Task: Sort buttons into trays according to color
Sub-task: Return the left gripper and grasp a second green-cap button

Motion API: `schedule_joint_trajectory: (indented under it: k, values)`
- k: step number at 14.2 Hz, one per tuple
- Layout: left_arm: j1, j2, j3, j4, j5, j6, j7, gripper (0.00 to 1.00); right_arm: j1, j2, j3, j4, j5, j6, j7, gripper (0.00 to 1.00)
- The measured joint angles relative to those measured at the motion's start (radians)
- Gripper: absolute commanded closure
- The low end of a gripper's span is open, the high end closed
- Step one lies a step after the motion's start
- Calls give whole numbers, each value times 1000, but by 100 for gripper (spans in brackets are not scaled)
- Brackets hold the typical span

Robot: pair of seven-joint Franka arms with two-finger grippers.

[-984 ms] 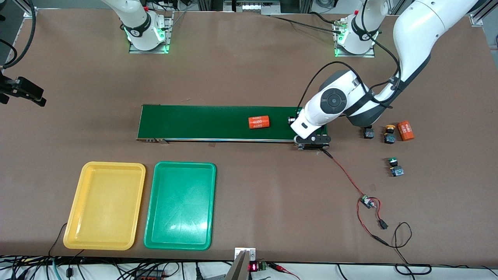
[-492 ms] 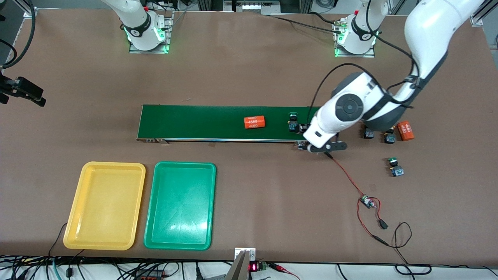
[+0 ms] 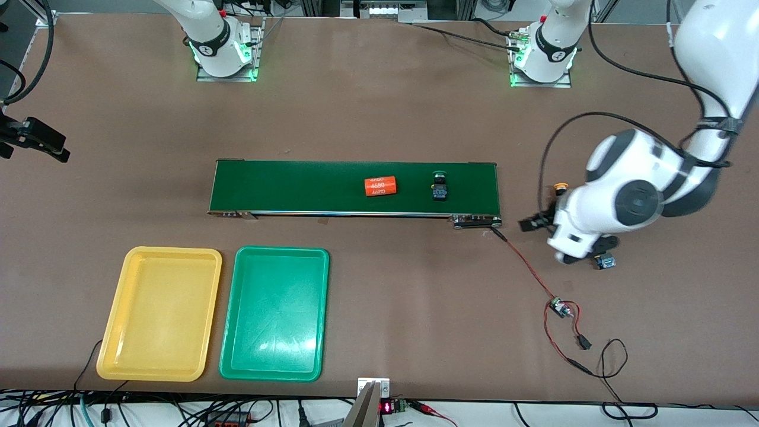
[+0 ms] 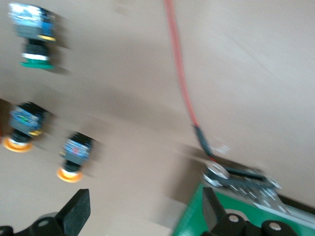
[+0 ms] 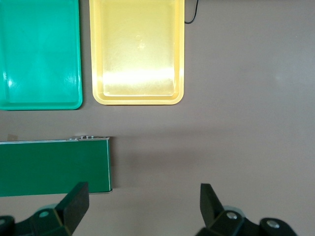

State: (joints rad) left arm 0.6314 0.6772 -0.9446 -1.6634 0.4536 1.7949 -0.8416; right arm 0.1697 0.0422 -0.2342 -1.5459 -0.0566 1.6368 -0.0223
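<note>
A yellow tray (image 3: 159, 314) beside a green tray (image 3: 274, 313), dark-green belt (image 3: 296, 187), orange cylinder (image 3: 380, 186) (white print).

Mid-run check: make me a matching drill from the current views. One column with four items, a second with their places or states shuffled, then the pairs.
1. orange cylinder
2. green-capped button
3. yellow tray
4. left gripper

A. empty, beside the green tray
B. open, over the bare table
C. on the conveyor belt, nearer the right arm's end
D. on the conveyor belt, nearer the left arm's end

Pairs: 1-C, 2-D, 3-A, 4-B
</note>
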Motion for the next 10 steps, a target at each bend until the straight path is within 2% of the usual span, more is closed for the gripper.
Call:
schedule_joint_trajectory:
  k: [3,6,10]
  values:
    - [10,25,134,11,2,71,220,0,0,0,0,0,0,0,0,0]
    - [14,78,269,16,2,277,524,0,2,0,4,0,0,0,0,0]
    - [8,107,325,21,21,352,602,0,21,-1,12,1,0,0,0,0]
